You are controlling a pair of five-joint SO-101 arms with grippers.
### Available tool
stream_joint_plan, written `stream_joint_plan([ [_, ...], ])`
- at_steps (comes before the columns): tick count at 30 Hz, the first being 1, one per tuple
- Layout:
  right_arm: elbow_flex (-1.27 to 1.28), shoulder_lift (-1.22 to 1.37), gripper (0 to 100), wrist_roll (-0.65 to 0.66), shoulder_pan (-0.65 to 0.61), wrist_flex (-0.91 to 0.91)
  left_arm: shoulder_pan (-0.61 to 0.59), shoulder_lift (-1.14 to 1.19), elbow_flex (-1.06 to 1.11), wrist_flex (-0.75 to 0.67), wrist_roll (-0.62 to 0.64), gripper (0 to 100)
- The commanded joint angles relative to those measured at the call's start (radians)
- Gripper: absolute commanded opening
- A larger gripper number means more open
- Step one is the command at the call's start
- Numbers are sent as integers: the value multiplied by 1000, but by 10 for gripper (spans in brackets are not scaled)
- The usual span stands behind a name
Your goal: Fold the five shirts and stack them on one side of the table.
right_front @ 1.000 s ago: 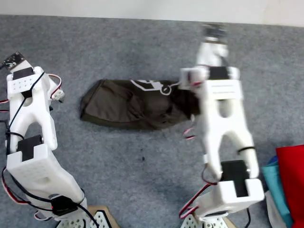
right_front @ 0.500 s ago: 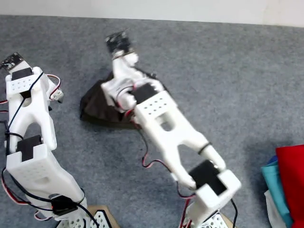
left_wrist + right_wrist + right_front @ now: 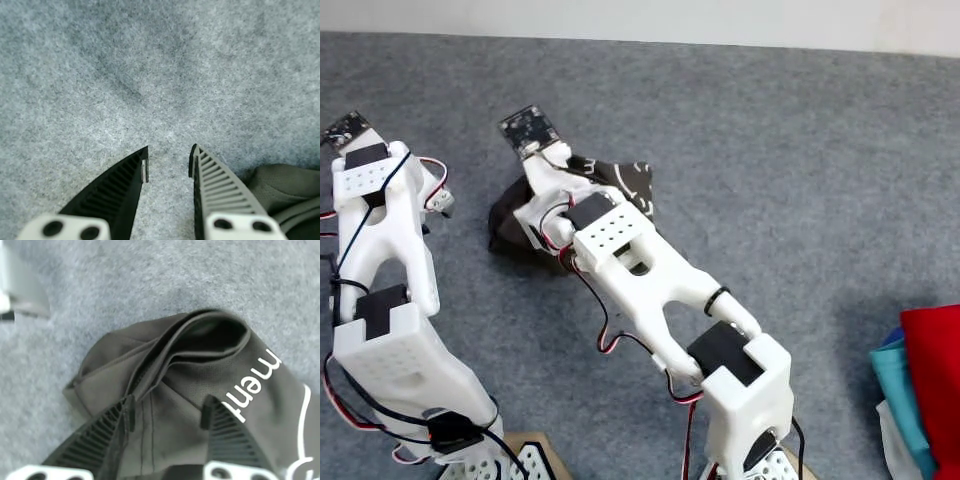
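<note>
**Dark shirt doubled over at mid-left**

Across the grey table, the right arm is stretched over the dark shirt, which lies bunched at mid-left. A pile of coloured shirts sits at the right edge. The folding of this one shirt is judged to be in hand. The right gripper is held spread over the cloth, and the left gripper is spread above bare table just beside it. Next, flattening and a second fold are called for. Since a second ago, the right arm has been swung across from the shirt's right end, and the shirt's length has been roughly halved.
</note>
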Motion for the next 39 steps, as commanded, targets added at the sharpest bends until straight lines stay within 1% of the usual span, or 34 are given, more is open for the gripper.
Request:
stream_joint_plan([
  [1, -65, -157, 238, 44, 33, 97, -4, -58, -4, -12, 8, 155],
  [3, -59, -257, 238, 49, 67, 159, -4, -58, -4, -12, 8, 155],
  [7, -24, -432, 238, 43, 199, 309, -1, -58, -4, -9, 3, 155],
  [9, 48, -498, 235, 32, 252, 331, 35, -59, -4, -3, 3, 155],
  [10, 97, -527, 217, 3, 269, 326, 64, -67, -4, 3, -3, 155],
  [11, 154, -556, 178, -34, 282, 320, 101, -70, -13, 21, -34, 155],
  [13, 262, -613, 66, -86, 300, 274, 171, -71, -30, 51, -97, 153],
  [14, 314, -645, 7, -95, 309, 252, 199, -71, -51, 64, -107, 152],
  [15, 367, -680, 5, -98, 320, 231, 217, -71, -73, 91, -109, 151],
  [16, 418, -716, 28, -98, 331, 211, 228, -71, -94, 115, -110, 151],
  [18, 529, -785, 14, -100, 358, 165, 246, -71, -150, 167, -110, 151],
  [24, 848, -901, 9, -98, 392, -68, 366, -71, -298, 341, -117, 151],
  [27, 888, -901, 9, -97, 392, -107, 440, -71, -352, 434, -147, 151],
  [29, 891, -901, 9, -97, 392, -110, 473, -71, -360, 468, -150, 151],
  [32, 889, -901, 9, -97, 390, -110, 496, -61, -341, 466, -147, 151],
  [34, 891, -901, 9, -97, 390, -110, 498, -59, -308, 411, -147, 151],
  [39, 892, -901, 9, -97, 390, -110, 515, -61, -145, 288, -149, 151],
])
